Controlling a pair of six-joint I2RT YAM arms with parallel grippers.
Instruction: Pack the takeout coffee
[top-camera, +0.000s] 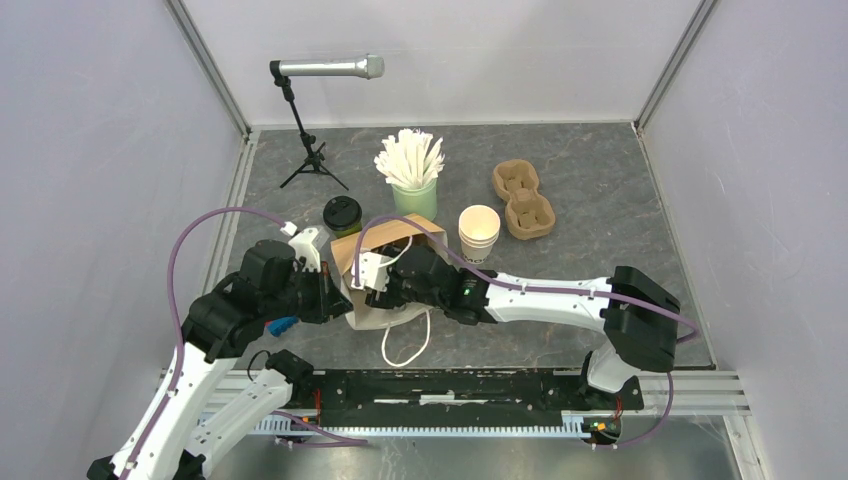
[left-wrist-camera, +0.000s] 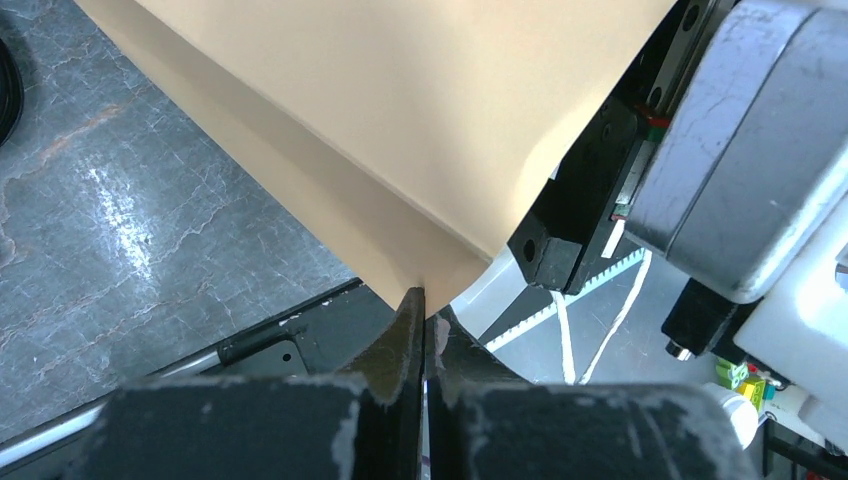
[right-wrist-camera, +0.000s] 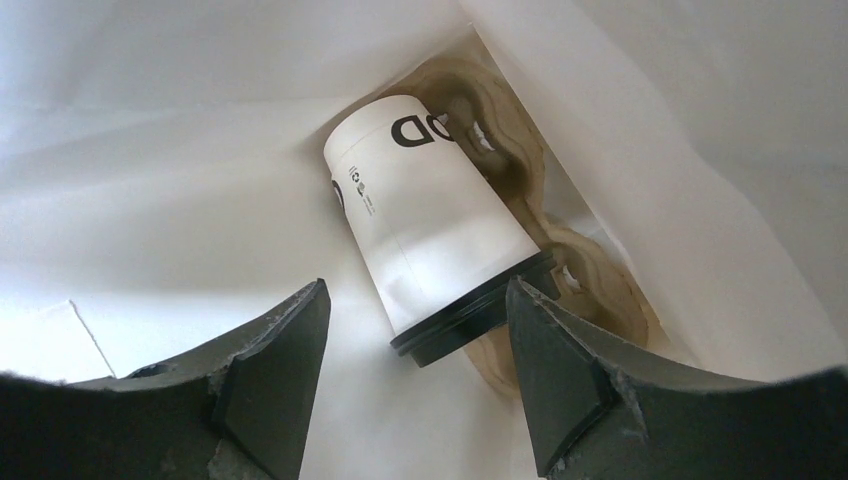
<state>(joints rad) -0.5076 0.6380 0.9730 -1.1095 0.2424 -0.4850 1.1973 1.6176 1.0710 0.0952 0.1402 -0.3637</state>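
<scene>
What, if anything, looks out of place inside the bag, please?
The white cup inside the paper bag looks tipped, lying along the pulp carrier rather than seated in a pocket; its black lid is on and no spill shows.

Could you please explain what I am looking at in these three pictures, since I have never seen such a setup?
Two robot arms stand at a table. One picture looks down from above; the other two come from cameras on the wrists. The left gripper is shut on a paper bag edge. The right gripper is open inside the bag, near a lidded white cup lying tipped on a pulp tray. On the table: a green cup, sticks, stacked cups, a second tray, a microphone.
</scene>
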